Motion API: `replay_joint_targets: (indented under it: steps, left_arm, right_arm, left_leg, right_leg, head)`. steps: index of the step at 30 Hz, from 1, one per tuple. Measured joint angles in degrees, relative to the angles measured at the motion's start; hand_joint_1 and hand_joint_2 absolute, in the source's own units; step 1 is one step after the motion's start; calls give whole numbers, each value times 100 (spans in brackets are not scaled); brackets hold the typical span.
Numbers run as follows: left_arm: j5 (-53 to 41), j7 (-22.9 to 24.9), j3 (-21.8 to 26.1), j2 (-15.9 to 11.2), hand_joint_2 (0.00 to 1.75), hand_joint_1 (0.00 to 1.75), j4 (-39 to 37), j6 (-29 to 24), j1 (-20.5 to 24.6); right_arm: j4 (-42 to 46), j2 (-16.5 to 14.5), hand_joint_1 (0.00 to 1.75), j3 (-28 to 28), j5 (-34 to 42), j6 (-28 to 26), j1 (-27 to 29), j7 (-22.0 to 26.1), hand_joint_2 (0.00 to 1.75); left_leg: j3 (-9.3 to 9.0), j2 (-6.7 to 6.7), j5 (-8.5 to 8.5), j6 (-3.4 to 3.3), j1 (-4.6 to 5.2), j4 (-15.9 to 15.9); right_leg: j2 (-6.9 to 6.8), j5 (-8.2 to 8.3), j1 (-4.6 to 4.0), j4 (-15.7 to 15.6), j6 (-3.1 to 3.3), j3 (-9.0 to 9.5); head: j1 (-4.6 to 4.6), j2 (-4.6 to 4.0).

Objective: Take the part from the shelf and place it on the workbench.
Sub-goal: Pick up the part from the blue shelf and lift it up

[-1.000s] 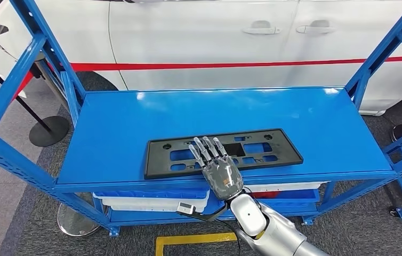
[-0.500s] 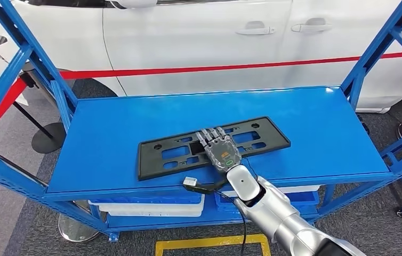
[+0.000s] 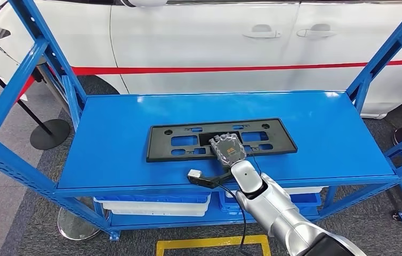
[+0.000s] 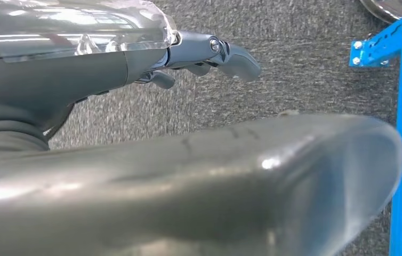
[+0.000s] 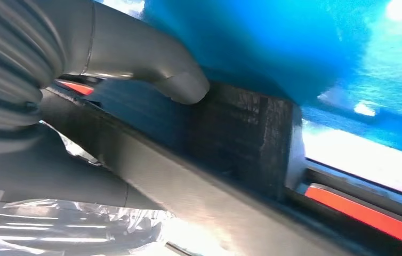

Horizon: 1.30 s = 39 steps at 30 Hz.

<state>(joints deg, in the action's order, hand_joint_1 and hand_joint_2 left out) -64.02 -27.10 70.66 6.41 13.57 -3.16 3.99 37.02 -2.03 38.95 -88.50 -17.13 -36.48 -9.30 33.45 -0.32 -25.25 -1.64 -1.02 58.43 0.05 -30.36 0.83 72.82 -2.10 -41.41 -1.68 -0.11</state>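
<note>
A long black plastic part [image 3: 159, 146] with several cut-outs lies flat on the blue shelf [image 3: 321, 128]. My right hand [image 3: 227, 150] sits on the part's middle near its front edge, fingers curled down into a central opening. In the right wrist view the thumb [image 5: 151, 58] presses one face of the black part [image 5: 241, 133] while the dark fingers lie along the other face, so the hand grips it. My left hand [image 4: 135, 64] hangs over grey carpet with its fingers held out and nothing in it.
Blue uprights [image 3: 23, 80] frame both ends of the shelf. A white car [image 3: 199, 42] with a red barrier belt in front of it stands close behind. White and blue bins [image 3: 151, 205] fill the lower level. A stanchion base [image 3: 49, 133] stands at the left, and yellow floor tape [image 3: 209, 242] lies below.
The right hand moved forward from the part's front edge onto its middle, and its outstretched fingers curled down into the part. The camera view also shifted a little.
</note>
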Motion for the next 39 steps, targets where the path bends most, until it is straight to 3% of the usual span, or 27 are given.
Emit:
replay_joint_targets:
  steps: [2,4,7,9,10,12,14,15,16,18,20,24,26,28,29,30,31,33,35,39]
  left_arm:
    - [24,-2,1,8,0,0,0,-4,0]
    - [69,-10,6,18,0,0,-1,-12,-1]
    - [157,-43,38,27,0,0,-2,-28,-30]
    - [222,-84,85,34,0,0,-2,-47,-45]
    - [251,-105,116,39,0,0,-2,-57,-47]
    - [305,-139,180,53,0,0,-2,-80,-49]
    - [336,-165,238,69,0,0,-2,-107,-63]
    - [342,-173,265,76,0,0,-2,-117,-75]
    - [344,-179,291,81,0,0,-2,-126,-88]
    - [338,-180,328,84,0,0,-2,-144,-95]
    - [347,-181,351,90,0,0,-2,-163,-85]
    - [520,-222,482,122,0,0,-2,-224,-82]
    - [562,-204,542,147,0,0,-2,-296,-72]
    - [607,-142,603,171,0,0,-2,-383,-66]
    - [632,-112,636,183,0,0,-2,-420,-66]
    - [657,-91,669,197,0,0,-2,-444,-67]
    - [675,-82,699,211,0,0,-2,-458,-69]
    - [699,-78,750,236,0,0,-2,-475,-66]
    - [716,-73,785,248,0,0,-2,-501,-56]
    - [744,-61,869,253,0,0,-2,-550,-48]
  right_arm:
    - [25,-5,175,-76,84,-154,27,98,175]
    - [186,-30,175,-221,383,-436,149,328,175]
    - [930,-104,175,-558,1260,-879,563,896,175]
    - [1750,-193,175,-737,2134,-1127,882,1397,175]
    - [2196,-244,175,-792,2606,-1249,1037,1648,175]
    - [3130,-327,175,-838,3582,-1438,1386,2090,175]
    - [4126,-356,175,-841,4550,-1541,1794,2484,175]
    - [4597,-350,175,-840,4948,-1588,1978,2654,175]
    - [5053,-343,175,-840,5315,-1643,2131,2829,175]
    - [5829,-308,175,-839,5910,-1739,2348,3172,175]
    - [6507,-229,175,-839,6526,-1765,2550,3518,175]
    - [7551,-109,175,-871,7627,-1681,3093,3997,175]
    - [7867,-60,175,-904,7843,-1667,3348,4157,175]
    - [8054,-27,175,-936,7985,-1627,3637,4250,175]
    - [8100,-16,175,-954,8053,-1579,3812,4285,175]
    - [8126,-7,175,-975,8120,-1502,3994,4326,175]
    - [8135,1,175,-1002,8178,-1394,4156,4376,175]
    - [8134,7,175,-1073,8270,-1103,4434,4474,175]
    - [8123,5,175,-1153,8307,-792,4675,4552,175]
    - [8020,-61,175,-1339,8271,-256,5091,4677,175]
  left_leg:
    - [-21,-11,-11,19,0,1]
    - [-22,-30,-23,73,15,10]
    - [-18,-41,-37,188,16,-2]
    - [24,-22,-172,249,4,153]
    - [107,-14,-314,269,-2,365]
    - [437,-7,-699,295,-8,1107]
    - [698,-5,-846,316,-10,1627]
    - [672,-3,-740,317,-12,1555]
    - [541,-1,-550,308,-13,1276]
    - [153,-1,-214,259,-1,481]
    - [-38,-7,-124,200,27,85]
    - [-78,-7,-89,74,19,-7]
    - [-95,8,-61,22,-1,-51]
    - [-89,14,-57,8,-2,-50]
    - [-87,14,-54,10,-4,-44]
    - [-86,12,-52,13,-7,-35]
    - [-84,10,-51,22,-12,-23]
    - [-77,3,-66,63,-10,6]
    - [-71,-6,-72,134,11,29]
    - [-39,-6,-104,278,-1,55]
  right_leg:
    - [-2,367,-4,-763,42,387]
    - [-2,534,-38,-1330,104,668]
    - [6,536,-69,-1432,199,702]
    - [14,552,-49,-1482,280,735]
    - [13,555,-39,-1505,316,754]
    - [0,537,-54,-1506,363,771]
    - [-20,514,-65,-1489,374,774]
    - [-24,500,-65,-1472,369,772]
    - [-20,483,-64,-1450,359,772]
    - [-8,440,-68,-1398,323,769]
    - [-3,419,-73,-1367,268,756]
    - [3,333,-57,-1278,136,732]
    - [8,25,-40,-779,75,504]
    - [5,-309,-21,-31,28,141]
    - [3,-354,-7,178,11,38]
    - [2,-294,9,177,-1,39]
    - [-1,-139,27,-63,-9,162]
    - [-3,210,49,-841,-11,571]
    - [10,366,43,-1299,39,795]
    - [15,442,18,-1351,227,741]
  head:
    - [0,0]
    - [-2,0]
    - [-2,0]
    - [-7,0]
    - [-9,0]
    - [-13,0]
    - [-10,0]
    - [-10,0]
    - [-9,0]
    - [-9,-1]
    - [-6,0]
    - [2,0]
    - [15,0]
    - [22,0]
    - [23,0]
    - [23,0]
    - [24,0]
    - [23,0]
    - [19,0]
    - [15,0]
